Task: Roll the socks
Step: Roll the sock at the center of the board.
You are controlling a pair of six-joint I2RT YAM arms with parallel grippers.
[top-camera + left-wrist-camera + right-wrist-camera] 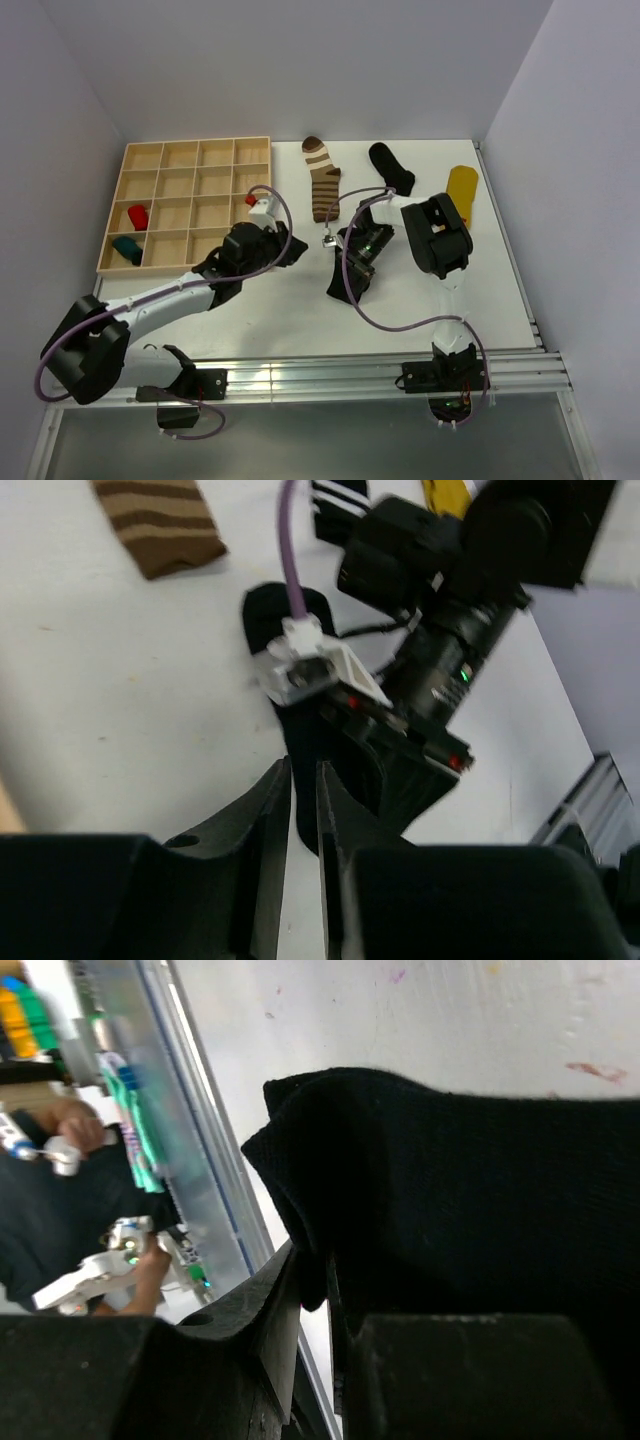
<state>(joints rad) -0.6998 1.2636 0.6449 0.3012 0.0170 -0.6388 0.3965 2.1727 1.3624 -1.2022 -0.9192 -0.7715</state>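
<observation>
A black sock (342, 285) lies in the middle of the table, also in the left wrist view (283, 615) and the right wrist view (450, 1190). A white-striped black cuff (340, 495) shows past it. My right gripper (352, 262) (312, 1260) is shut on a fold at this sock's edge. My left gripper (297, 248) (303, 770) is shut and empty, just left of the sock. A brown-and-cream striped sock (322, 180) (160, 525), a black sock (392, 166) with a white-striped cuff and a yellow sock (462, 190) (445, 495) lie flat at the back.
A wooden compartment tray (200, 141) stands at the back left, with a red item (137, 216) and a teal item (127, 250) in its left cells. Metal rails (350, 370) run along the near edge. Walls close in on both sides.
</observation>
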